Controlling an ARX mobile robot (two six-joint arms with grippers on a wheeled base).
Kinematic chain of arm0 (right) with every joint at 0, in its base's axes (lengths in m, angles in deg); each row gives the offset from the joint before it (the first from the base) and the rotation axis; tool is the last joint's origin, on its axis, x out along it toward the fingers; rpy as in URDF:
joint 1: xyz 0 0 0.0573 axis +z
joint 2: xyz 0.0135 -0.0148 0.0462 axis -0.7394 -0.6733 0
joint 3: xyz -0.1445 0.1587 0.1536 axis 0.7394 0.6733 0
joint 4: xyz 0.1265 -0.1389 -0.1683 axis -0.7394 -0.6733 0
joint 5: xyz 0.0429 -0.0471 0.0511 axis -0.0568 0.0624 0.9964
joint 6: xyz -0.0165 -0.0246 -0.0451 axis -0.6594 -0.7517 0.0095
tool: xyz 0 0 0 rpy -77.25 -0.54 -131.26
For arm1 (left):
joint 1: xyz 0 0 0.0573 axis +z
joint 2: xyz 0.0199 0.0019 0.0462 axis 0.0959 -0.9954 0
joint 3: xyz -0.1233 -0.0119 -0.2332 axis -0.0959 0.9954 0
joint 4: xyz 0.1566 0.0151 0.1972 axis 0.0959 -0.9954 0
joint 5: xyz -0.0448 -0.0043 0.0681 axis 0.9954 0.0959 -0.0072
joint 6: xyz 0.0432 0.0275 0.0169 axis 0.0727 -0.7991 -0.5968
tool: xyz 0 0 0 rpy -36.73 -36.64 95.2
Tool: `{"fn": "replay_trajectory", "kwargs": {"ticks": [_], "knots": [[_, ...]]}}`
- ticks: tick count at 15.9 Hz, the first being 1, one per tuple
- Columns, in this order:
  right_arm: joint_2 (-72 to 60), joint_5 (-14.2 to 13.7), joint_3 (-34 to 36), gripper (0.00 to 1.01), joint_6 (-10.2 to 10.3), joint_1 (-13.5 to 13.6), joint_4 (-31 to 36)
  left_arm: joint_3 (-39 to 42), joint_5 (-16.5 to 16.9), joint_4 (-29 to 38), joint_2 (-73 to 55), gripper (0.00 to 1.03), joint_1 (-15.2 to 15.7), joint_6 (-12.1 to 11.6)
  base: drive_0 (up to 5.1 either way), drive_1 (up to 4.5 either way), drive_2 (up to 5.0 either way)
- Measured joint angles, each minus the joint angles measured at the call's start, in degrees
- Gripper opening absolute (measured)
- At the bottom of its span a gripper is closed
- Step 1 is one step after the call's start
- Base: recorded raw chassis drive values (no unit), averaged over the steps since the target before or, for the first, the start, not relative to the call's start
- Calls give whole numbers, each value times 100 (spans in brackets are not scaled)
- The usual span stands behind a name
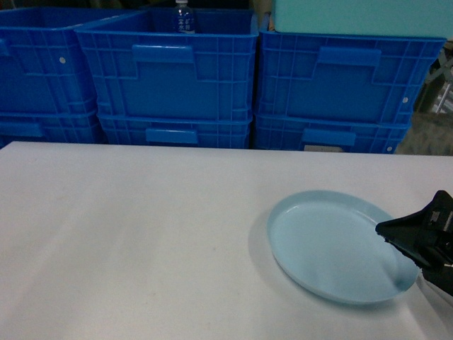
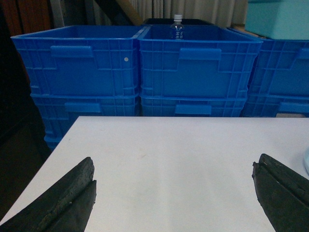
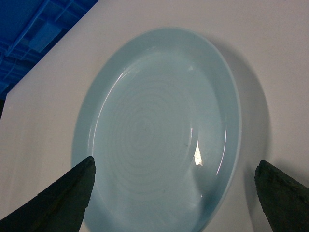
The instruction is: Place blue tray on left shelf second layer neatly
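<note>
The blue tray is a pale, round, shallow dish lying flat on the white table, right of centre. My right gripper hangs at the tray's right rim, open. In the right wrist view the tray fills the frame. The right gripper has both fingers at the tray's right rim, neither touching. My left gripper is open over bare table, holding nothing; it does not show in the head view. The left shelf is out of view.
Dark-blue ribbed crates are stacked two high along the table's far edge. A water bottle stands in the middle one, and a teal box rests on the right one. The table's left edge drops to a dark floor.
</note>
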Motion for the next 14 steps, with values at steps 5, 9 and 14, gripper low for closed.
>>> {"fn": "replay_trajectory", "kwargs": {"ticks": [5,9,14], "knots": [[-44,-76,26,77,33,133,9,0,-2,0,0,98,0,0,0,0,0],[-72,-101,26,70,33,170,11,0,0,-2,0,98,0,0,0,0,0],[-208,-114,37,55,33,205,39,0,-2,0,0,98,0,0,0,0,0]]}}
